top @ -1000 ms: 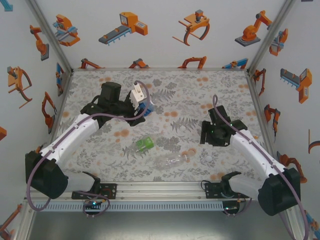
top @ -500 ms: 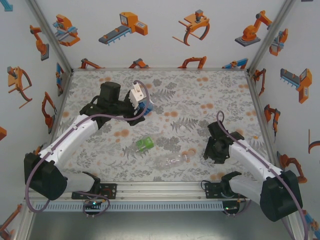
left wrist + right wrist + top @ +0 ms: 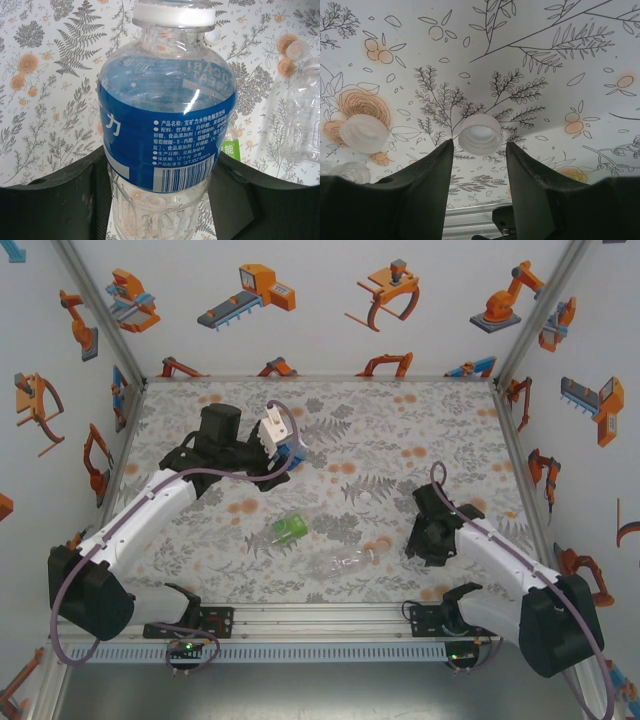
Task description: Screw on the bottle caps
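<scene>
Though from above the lowered right gripper (image 3: pixel 427 542) covers it, the wrist view shows a white cap (image 3: pixel 480 134) between narrowed fingers (image 3: pixel 432 172), contact unclear, with a second cap (image 3: pixel 364 133) outside one finger. The left gripper (image 3: pixel 157 165), arm stretched forward, clamps the blue-labelled bottle (image 3: pixel 165 115), whose uncapped neck lies beyond the fingertips.

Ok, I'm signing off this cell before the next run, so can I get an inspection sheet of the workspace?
Surface: floral mat, no spills seen.
Job's things: blue bottle held above the mat; green bottle and clear bottle lying on it; one cap by the clear bottle's neck, another cap farther back.
Clutter: nothing seen.
Grippers: left gripper, jaws shut on the blue bottle; right gripper low, jaws either side of a third cap, grip unclear.
Cables: purple cable looped along each arm.
Surroundings: printed walls, metal rail at the near edge.
</scene>
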